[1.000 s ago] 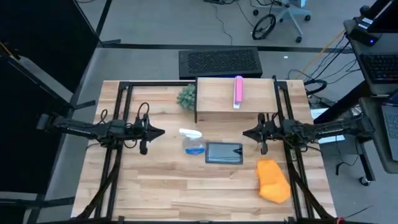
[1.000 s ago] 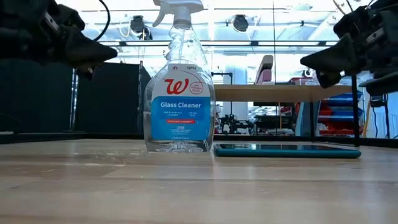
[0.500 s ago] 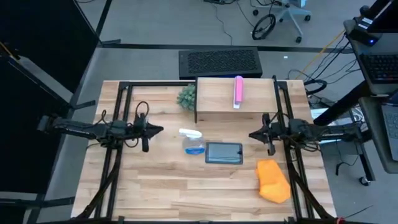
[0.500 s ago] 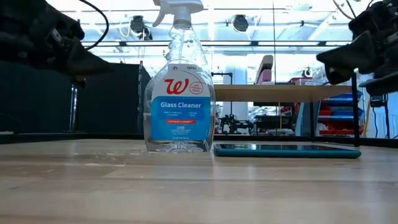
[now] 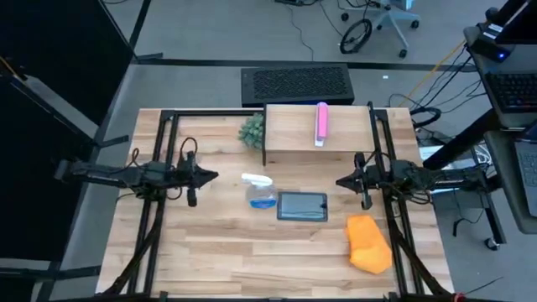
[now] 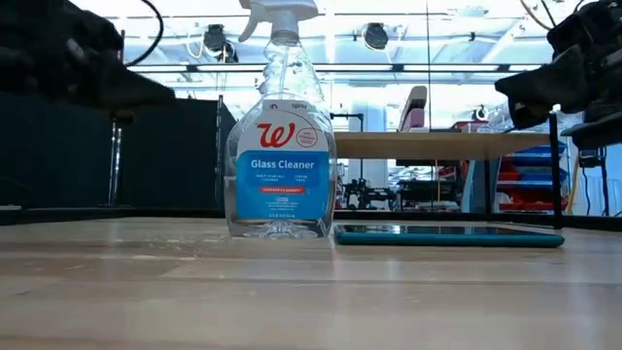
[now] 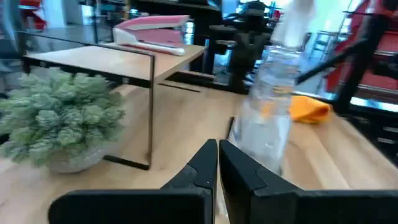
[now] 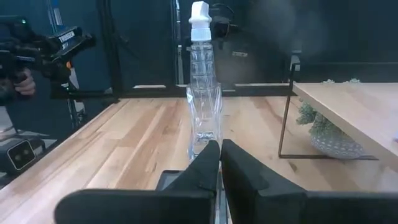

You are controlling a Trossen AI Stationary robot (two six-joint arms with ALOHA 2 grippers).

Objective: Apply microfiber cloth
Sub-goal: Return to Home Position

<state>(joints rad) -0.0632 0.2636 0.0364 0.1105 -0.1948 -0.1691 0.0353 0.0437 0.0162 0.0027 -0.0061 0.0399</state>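
**While nothing is gripped, wiping appears finished**

Seen from above, my left pincer (image 5: 216, 175) and right pincer (image 5: 340, 180) hover well apart, either side of the tablet (image 5: 302, 205). The microfiber cloth (image 5: 369, 243) lies loose by my right arm, clear of the screen. At table height, the spray bottle (image 6: 280, 146) stands upright beside the tablet. Left wrist view: fingers (image 7: 200, 169) pressed together, empty. Right wrist view: likewise. I judge both parked.
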